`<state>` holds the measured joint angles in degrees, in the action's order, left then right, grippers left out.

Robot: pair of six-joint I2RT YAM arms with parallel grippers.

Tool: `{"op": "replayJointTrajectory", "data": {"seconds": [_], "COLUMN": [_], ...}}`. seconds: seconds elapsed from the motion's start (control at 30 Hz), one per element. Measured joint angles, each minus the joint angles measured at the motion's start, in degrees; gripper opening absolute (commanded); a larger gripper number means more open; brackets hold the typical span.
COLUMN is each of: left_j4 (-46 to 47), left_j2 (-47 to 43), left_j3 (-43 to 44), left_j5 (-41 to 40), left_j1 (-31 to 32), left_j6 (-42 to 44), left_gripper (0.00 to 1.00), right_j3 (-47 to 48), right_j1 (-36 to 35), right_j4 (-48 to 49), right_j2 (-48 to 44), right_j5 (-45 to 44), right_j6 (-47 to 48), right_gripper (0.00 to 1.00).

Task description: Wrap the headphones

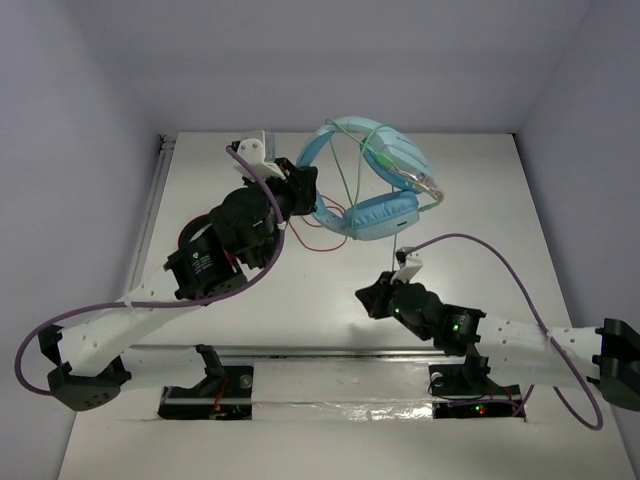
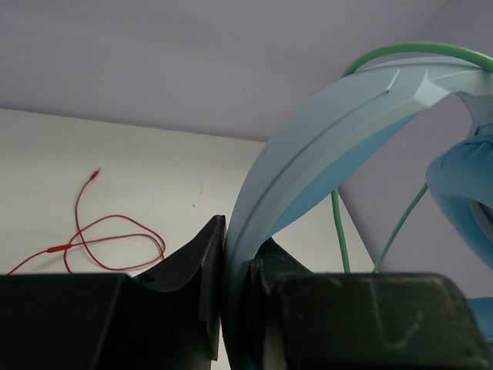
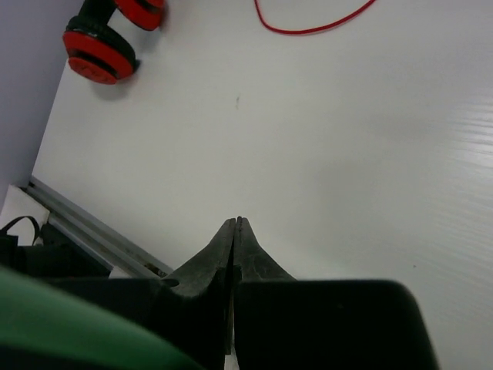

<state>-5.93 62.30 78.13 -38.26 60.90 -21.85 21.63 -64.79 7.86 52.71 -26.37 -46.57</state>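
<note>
— Where are the headphones (image 1: 382,214)?
— Toward twelve o'clock of the counter (image 1: 300,320). The left gripper (image 2: 235,247) is pinching their headband (image 2: 308,154), and the green cable (image 2: 420,48) is looped over it.
— And the right gripper (image 3: 235,223)?
— Pressed together on nothing, at six o'clock from them.

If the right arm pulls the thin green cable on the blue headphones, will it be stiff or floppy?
Probably floppy: the green cable drapes in loose curves around the headphones. It looks thin, so likely light and slippery. The left claw pinches the headband, which should steady things.
</note>
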Motion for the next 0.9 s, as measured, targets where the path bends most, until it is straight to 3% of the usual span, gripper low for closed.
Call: {"op": "replayJointTrajectory", "data": {"seconds": [0.37, 0.63, 0.9], "left_j4": [11.1, 12.7, 12.1], "left_j2": [4.4, 8.4, 8.5], "left_j3": [-1.6, -2.4, -8.7], "left_j5": [-16.2, -20.6, -21.7], "left_j1": [-0.6, -0.7, -0.7], "left_j6": [4.3, 8.4, 8.3], "left_gripper": [0.0, 0.0, 0.0], "right_j3": [10.6, 23.8, 34.4], "right_j1": [-15.2, -27.0, -33.8], "right_j4": [-8.0, -17.5, -30.7], "right_j2": [7.6, 19.4, 23.4], "right_j5": [-9.8, -18.8, -24.6], "right_j6": [-4.0, -6.7, -9.7], "right_gripper": [0.0, 0.0, 0.0]}}
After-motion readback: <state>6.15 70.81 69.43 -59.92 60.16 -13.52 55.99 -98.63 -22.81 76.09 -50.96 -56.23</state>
